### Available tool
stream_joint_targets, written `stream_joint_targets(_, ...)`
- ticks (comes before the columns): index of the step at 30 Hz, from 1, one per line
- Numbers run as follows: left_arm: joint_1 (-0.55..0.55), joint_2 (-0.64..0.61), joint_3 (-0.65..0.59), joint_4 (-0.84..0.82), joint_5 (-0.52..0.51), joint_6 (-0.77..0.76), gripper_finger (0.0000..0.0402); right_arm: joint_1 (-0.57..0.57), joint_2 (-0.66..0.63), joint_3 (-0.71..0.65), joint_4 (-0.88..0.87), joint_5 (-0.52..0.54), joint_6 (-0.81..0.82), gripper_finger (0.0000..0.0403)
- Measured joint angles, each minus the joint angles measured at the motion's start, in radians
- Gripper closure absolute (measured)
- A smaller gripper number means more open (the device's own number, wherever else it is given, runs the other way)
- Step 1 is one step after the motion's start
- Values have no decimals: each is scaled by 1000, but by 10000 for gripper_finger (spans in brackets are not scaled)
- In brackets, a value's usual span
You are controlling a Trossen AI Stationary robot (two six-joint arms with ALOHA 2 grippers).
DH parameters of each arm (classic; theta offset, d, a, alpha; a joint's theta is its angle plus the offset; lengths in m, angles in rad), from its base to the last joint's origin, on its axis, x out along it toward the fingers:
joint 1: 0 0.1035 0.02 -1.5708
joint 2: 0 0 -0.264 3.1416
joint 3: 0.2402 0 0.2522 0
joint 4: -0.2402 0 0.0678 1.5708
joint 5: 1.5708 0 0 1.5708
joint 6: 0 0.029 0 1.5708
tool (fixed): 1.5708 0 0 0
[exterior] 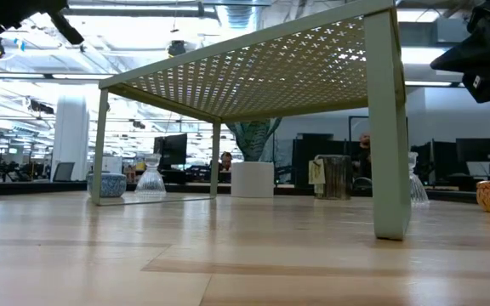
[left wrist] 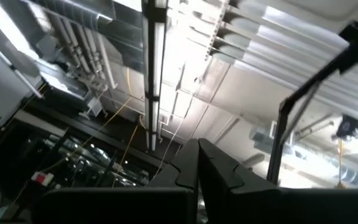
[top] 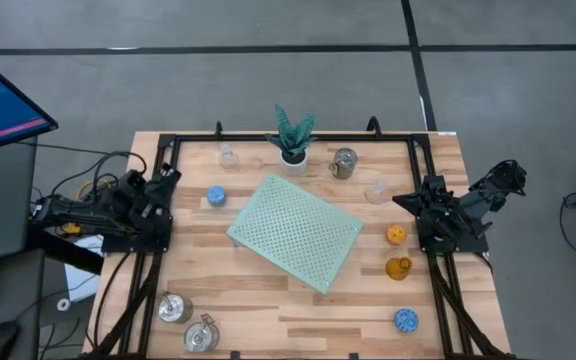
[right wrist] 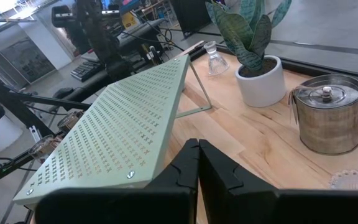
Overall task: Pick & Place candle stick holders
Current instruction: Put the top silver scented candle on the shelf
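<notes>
The candle stick holders stand scattered on the wooden table around a pale green perforated mat [top: 296, 232]. At the far side are a clear glass one [top: 228, 155], a silver lidded canister and another clear one [top: 376, 190]. A blue one [top: 215, 196] stands at the left. An orange [top: 396, 234], an amber [top: 398, 267] and a blue one [top: 406, 320] stand at the right, and two silver lidded canisters at the near left. My left gripper [left wrist: 197, 163] is shut at the left edge, tipped up toward the ceiling. My right gripper [right wrist: 197, 158] is shut at the right edge, above the table, pointing toward the mat.
A green-leaved plant in a white pot [top: 293, 140] stands at the far middle. The mat is raised on thin legs [exterior: 387, 127], like a low stand. A black frame [top: 298, 137] runs along the table's edges. A monitor [top: 3, 100] stands off the table's left.
</notes>
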Motion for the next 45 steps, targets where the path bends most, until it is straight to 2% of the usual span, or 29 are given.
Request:
stream_joint_targets(3,0,43,25,-1,-13,-32,394,0,0,0,0,0,0,403)
stream_joint_targets(10,0,248,116,-7,-19,-121,394,0,0,0,2,4,0,403)
stream_joint_targets(13,0,300,131,-10,-12,-166,394,0,0,0,18,4,0,403)
stream_joint_targets(17,0,283,131,-16,-12,-164,394,0,0,0,59,4,0,403)
stream_joint_targets(21,0,214,132,-18,-6,-119,394,-1,0,0,80,8,-3,403)
stream_joint_targets(26,0,134,136,-65,-13,-81,394,-1,0,0,97,68,-6,394)
stream_joint_targets(30,0,86,133,-162,-18,-79,394,-1,0,0,215,89,-152,350)
stream_joint_targets(37,0,-32,133,-266,-18,-79,394,-1,35,15,538,192,-540,233)
stream_joint_targets(41,0,-123,133,-368,-18,-79,394,-1,102,77,607,284,-694,164)
stream_joint_targets(45,0,-193,133,-446,-18,-79,394,-1,206,170,607,397,-794,122)
